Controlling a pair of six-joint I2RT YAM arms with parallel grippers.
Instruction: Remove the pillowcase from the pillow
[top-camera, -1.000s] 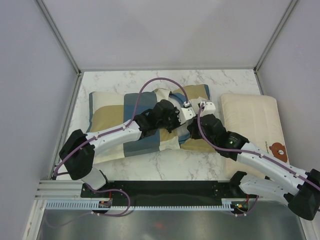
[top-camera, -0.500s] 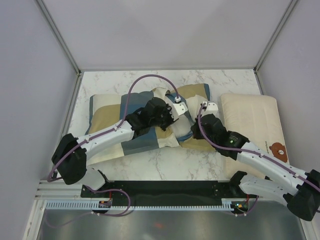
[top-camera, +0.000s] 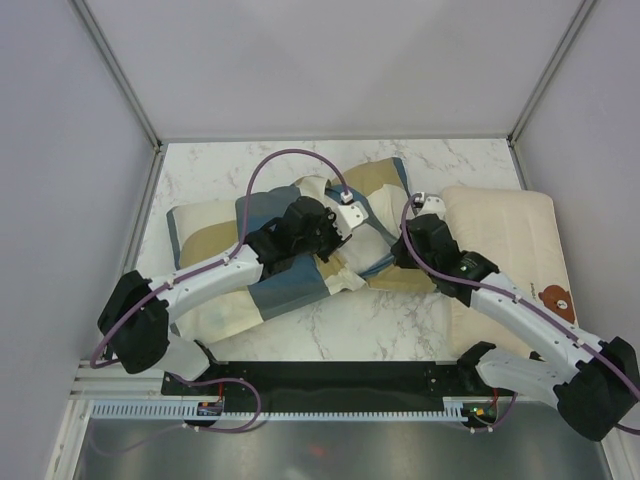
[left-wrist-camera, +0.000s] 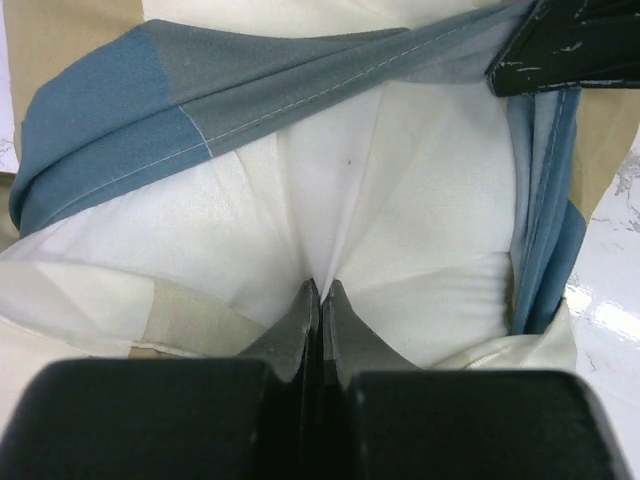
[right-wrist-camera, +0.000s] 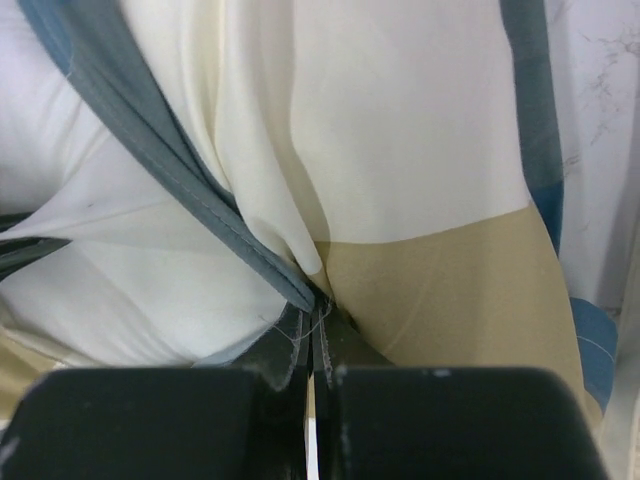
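While the left jaws pinch the pillow and the right jaws pinch the pillowcase, pull them slowly apart.

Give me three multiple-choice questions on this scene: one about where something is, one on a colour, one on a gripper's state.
1. Where does the bear-print pillow lie? A) right end of the table B) left end C) under the left arm
2. The hem of the pillowcase is: A) red B) blue C) green
3. The right gripper is: A) wide open B) shut on nothing C) shut on the pillowcase
Answers: A, the top view shows it at the right; B, both wrist views show a blue hem; C, its jaws pinch the hem.
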